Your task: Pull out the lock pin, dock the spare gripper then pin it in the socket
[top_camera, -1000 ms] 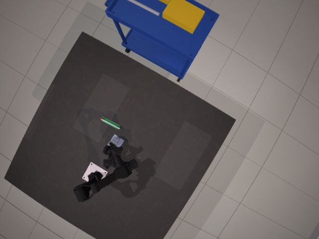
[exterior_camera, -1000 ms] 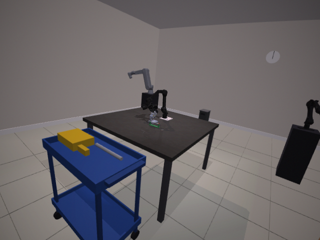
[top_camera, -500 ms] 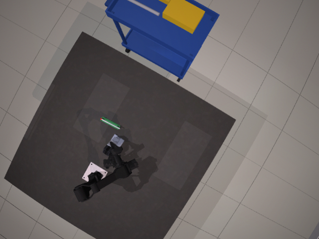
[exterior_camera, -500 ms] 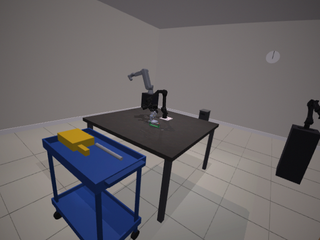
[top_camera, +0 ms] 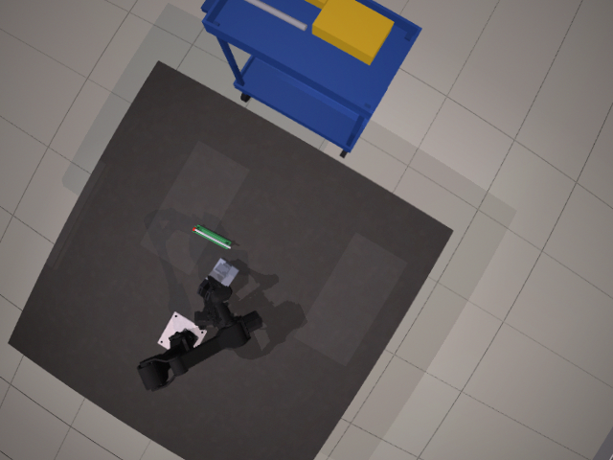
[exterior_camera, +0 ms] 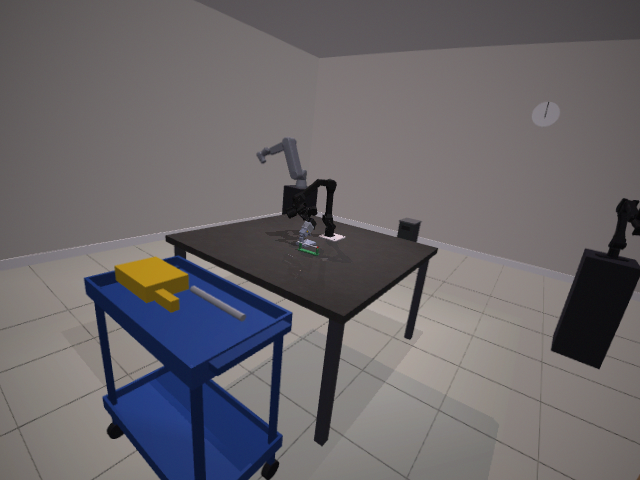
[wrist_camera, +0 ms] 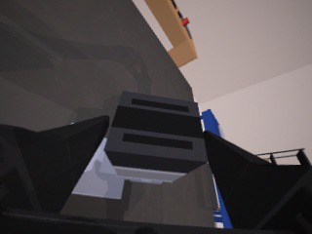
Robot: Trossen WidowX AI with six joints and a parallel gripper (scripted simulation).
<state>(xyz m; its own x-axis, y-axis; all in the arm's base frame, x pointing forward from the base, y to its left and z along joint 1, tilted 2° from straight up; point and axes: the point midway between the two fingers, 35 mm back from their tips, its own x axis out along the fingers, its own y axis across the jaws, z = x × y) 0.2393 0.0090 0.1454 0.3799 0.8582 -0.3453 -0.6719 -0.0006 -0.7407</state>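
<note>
From the top, your pincer (top_camera: 213,285) (exterior_camera: 310,223) (wrist_camera: 157,127) is by the pale mount (top_camera: 225,272) (exterior_camera: 308,242) (wrist_camera: 99,177); the white pin (top_camera: 213,238) lies past it, on the green rack (top_camera: 214,234) (exterior_camera: 309,251).

Outside, your pincer is above the mount.

Up close, your pincer is wide open, holding nothing, with the dark block (wrist_camera: 157,132) between its fingers.

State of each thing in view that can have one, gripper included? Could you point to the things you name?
Gripper (wrist_camera: 157,127): open, fingers either side of the dark block.
Dark block (wrist_camera: 157,141): between the fingers, not gripped.
Red-tipped pin (top_camera: 212,238): lying along the green holder.
Green holder (top_camera: 214,234) (exterior_camera: 309,252): on the table.
</note>
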